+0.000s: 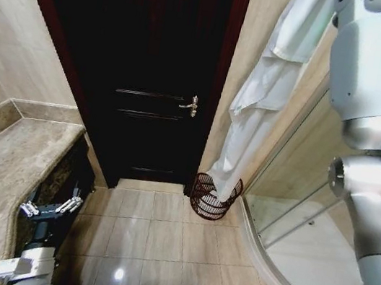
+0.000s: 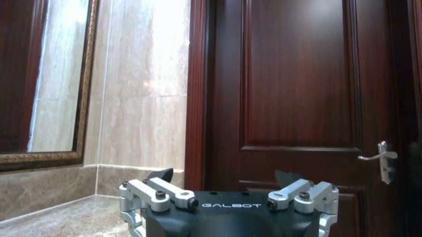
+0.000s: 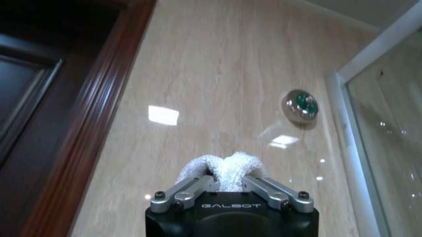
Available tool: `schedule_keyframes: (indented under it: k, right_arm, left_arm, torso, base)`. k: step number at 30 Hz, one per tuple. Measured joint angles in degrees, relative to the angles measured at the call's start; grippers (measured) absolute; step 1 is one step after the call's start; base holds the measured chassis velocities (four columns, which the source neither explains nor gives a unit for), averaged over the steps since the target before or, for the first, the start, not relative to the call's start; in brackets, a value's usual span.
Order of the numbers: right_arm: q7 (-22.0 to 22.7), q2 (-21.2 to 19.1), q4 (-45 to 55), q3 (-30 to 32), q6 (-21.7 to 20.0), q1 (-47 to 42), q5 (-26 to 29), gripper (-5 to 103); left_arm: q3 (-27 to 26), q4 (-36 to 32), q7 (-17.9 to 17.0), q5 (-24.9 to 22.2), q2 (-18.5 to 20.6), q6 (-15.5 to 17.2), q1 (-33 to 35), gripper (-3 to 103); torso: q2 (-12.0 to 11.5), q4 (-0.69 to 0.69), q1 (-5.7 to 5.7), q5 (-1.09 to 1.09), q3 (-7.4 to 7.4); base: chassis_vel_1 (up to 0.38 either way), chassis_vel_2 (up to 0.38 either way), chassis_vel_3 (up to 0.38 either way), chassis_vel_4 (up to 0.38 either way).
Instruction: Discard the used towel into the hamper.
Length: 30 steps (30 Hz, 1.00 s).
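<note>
towel (image 1: 253, 116) white terry, gripped high by right end effector (image 3: 229, 180), over wire hamper (image 1: 215, 197), left end effector (image 1: 50, 207) spread

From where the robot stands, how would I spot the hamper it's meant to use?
Find the dark wooden door straight ahead, then look at the floor by its right-hand frame, at the foot of the beige wall. The hamper sits there, with the long white towel hanging down into it. It is the one round, dark red-brown, open-wire thing on the pale tiles.
</note>
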Motion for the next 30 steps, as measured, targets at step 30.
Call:
schedule_keyframes:
  k: [30]
  right_arm:
    - [-1.7, -1.0, -0.81, 1.07, 3.55, -3.0, 0.52, 5]
  left_arm:
    - [0.46, -0.88, 0.37, 1.86, -1.22, 0.55, -0.09, 100]
  torso:
    - [0.0, -0.01, -0.02, 0.0, -0.01]
  base:
    - [-0.03, 0.03, 0.03, -0.03]
